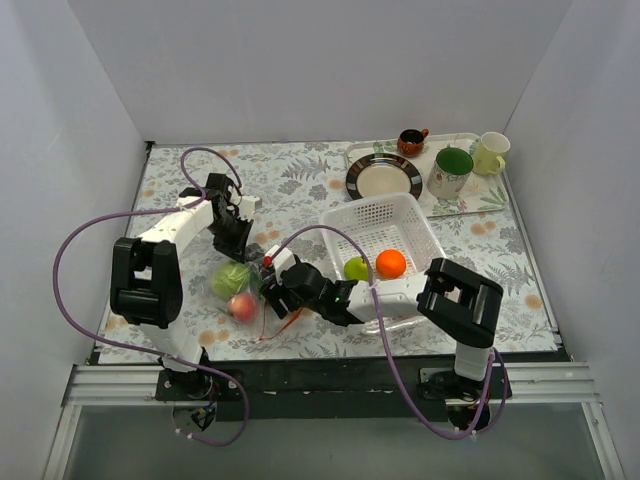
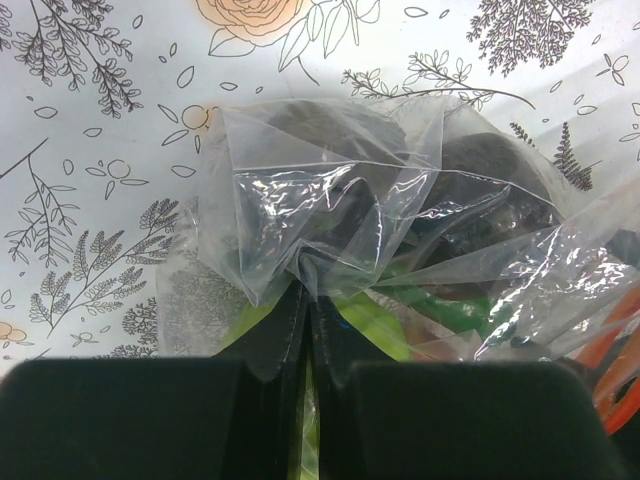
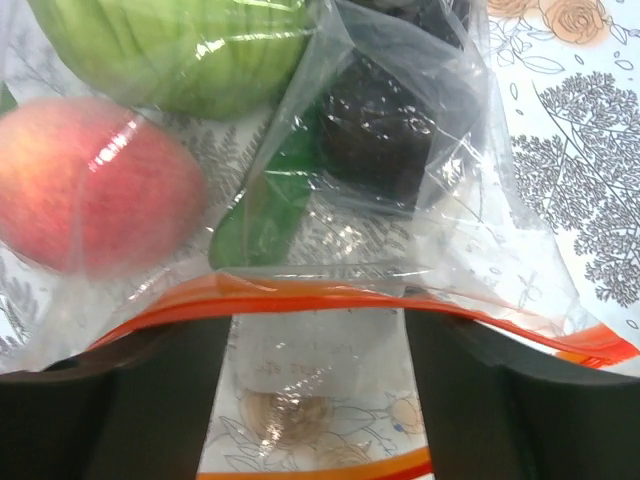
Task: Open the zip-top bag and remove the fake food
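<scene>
The clear zip-top bag (image 1: 256, 290) lies on the table between my two grippers. A lime-green cabbage (image 1: 230, 280) and a pink-red peach (image 1: 243, 306) sit inside it. My left gripper (image 1: 232, 238) is shut on a bunched fold of the bag (image 2: 300, 230) at its closed end. My right gripper (image 1: 281, 296) is open at the bag's mouth, and the orange-red zip strip (image 3: 330, 293) runs across its fingers. The right wrist view shows the peach (image 3: 90, 185), the green cabbage (image 3: 180, 45) and a small dark green piece (image 3: 265, 215) inside the bag.
A white mesh basket (image 1: 385, 212) stands right of the bag and holds a lime-green apple (image 1: 356, 268) and an orange ball (image 1: 391, 263). A tray (image 1: 470, 195) at the back right carries a plate (image 1: 384, 176), a green mug (image 1: 450, 172), a yellow cup (image 1: 490, 152) and a small brown cup (image 1: 411, 141).
</scene>
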You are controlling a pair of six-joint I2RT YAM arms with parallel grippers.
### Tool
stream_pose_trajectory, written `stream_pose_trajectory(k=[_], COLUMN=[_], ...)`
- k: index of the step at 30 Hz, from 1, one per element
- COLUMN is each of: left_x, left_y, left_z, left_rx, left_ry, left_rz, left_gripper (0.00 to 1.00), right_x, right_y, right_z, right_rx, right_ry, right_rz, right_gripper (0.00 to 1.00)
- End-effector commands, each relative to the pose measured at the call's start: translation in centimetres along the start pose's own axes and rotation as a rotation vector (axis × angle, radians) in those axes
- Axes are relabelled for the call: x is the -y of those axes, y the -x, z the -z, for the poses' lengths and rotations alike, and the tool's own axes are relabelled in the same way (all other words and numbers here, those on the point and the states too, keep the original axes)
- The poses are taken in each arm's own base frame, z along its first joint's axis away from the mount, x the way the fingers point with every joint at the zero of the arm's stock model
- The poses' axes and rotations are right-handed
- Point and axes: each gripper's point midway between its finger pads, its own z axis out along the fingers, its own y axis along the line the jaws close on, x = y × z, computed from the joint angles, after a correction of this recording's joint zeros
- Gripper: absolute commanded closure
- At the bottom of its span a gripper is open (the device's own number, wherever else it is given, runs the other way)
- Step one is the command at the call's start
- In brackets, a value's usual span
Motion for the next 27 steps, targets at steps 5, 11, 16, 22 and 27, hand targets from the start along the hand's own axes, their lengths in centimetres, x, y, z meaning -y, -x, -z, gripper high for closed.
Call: stream_pose_trajectory(k=[5, 11, 16, 22, 27], left_x=[0.6, 0.8, 1.4, 1.6, 1.1], left_y=[-0.1, -0.1, -0.7, -2.5, -2.9], left_z=[1.0, 0.8, 0.6, 0.0, -0.3], left_rx=[0.023, 0.019, 0.009, -0.017, -0.025], left_ry=[-0.008, -0.01, -0.021, -0.021, 0.001], left_rz=[0.008, 0.016, 0.023, 0.023, 0.013], left_gripper=[1.0, 1.0, 1.0, 1.0, 1.0], right_x=[-3.0, -3.6, -3.2, -2.4, -2.0], right_y=[3.0, 2.3, 2.2, 2.1, 3.0], right_z=[-1.1, -2.6, -4.0, -4.2, -2.0], right_rx=[0.081, 0.053, 0.049, 0.059, 0.111], right_ry=[0.042, 0.026, -0.018, -0.064, -0.055], right_rz=[0.005, -0.01, -0.018, -0.013, -0.035], right_gripper=[0.19, 0.19, 0.23, 0.4, 0.55])
